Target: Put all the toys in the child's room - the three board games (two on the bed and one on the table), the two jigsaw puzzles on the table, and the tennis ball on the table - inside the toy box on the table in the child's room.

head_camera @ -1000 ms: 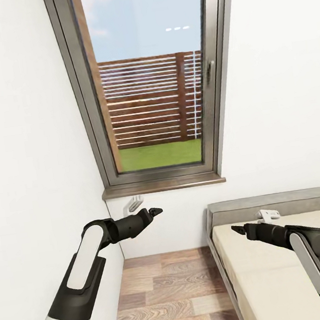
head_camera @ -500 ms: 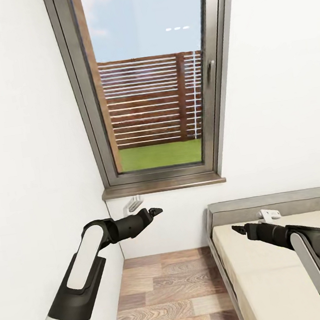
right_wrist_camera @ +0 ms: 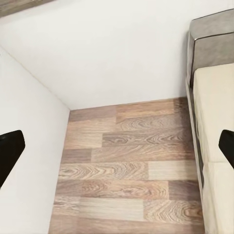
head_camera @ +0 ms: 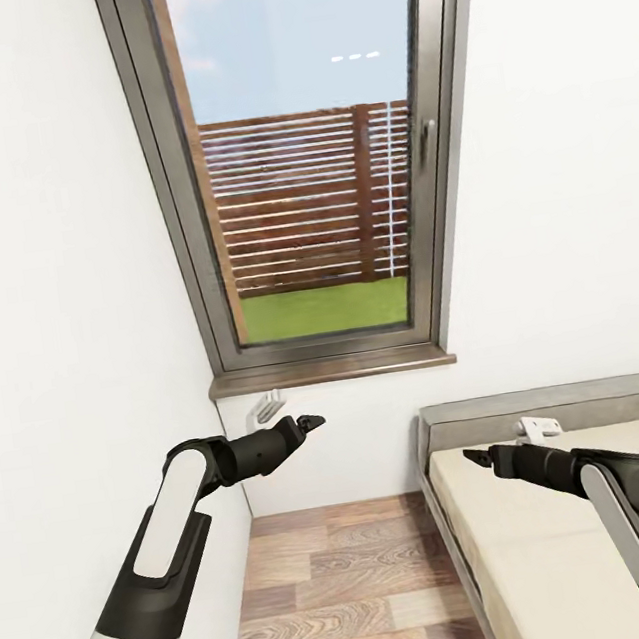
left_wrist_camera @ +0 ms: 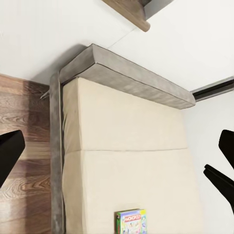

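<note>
One board game [left_wrist_camera: 130, 222], a flat colourful printed box, lies on the cream mattress of the bed [left_wrist_camera: 122, 131]. In the head view the bed [head_camera: 531, 544] stands at the right with its grey headboard against the far wall. My left gripper [head_camera: 311, 422] hangs open in the air over the floor, left of the bed, with nothing between its black fingers [left_wrist_camera: 9, 148]. My right gripper [head_camera: 471, 457] is open too and empty, above the mattress near the bed's head. The table, toy box, jigsaw puzzles and tennis ball are out of view.
A tall grey-framed window [head_camera: 306, 180] with a brown sill fills the wall ahead. A white wall [head_camera: 54, 294] runs close along my left. A narrow strip of wood-plank floor [head_camera: 345, 588] lies between that wall and the bed.
The whole head view has shifted slightly, so the camera moved a little. Both arms keep the same pose and both grippers stay open.
</note>
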You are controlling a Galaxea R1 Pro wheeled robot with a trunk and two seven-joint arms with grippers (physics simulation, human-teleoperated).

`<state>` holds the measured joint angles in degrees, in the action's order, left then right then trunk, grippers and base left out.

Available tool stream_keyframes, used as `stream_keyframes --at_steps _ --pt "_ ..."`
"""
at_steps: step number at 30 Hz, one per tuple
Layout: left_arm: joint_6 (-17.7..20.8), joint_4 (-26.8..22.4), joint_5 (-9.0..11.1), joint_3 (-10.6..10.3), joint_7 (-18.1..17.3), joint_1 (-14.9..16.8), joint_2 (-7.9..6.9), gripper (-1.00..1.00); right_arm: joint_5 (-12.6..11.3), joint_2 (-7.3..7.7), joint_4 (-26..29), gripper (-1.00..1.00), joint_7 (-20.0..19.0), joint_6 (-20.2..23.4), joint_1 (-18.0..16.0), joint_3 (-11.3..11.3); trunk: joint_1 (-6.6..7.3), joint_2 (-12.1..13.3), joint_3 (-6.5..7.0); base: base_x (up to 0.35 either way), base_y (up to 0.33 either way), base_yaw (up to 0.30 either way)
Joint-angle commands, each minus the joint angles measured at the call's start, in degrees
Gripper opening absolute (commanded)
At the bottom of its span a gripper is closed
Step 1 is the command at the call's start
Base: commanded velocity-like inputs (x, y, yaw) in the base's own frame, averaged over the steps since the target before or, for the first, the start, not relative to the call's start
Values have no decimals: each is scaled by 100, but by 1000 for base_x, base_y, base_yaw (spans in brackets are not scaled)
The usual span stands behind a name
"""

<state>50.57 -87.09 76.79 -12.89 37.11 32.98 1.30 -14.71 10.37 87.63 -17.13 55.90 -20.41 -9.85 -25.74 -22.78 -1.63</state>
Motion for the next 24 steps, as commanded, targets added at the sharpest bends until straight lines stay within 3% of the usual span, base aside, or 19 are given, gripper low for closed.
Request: stream_keyframes --at_steps 1,11,24 --pt "5 -5 56 1 60 6 1 100 30 0 4 100 -45 26 -7 -7 -4 -14 -14 1 45 -21" --pt "5 -5 56 -1 60 6 1 100 29 0 20 100 -45 36 -7 -10 -4 -14 -14 0 21 -143" --pt "5 -4 55 -2 60 6 2 100 26 6 25 100 -45 51 -7 -15 -4 -14 -14 0 4 -254"
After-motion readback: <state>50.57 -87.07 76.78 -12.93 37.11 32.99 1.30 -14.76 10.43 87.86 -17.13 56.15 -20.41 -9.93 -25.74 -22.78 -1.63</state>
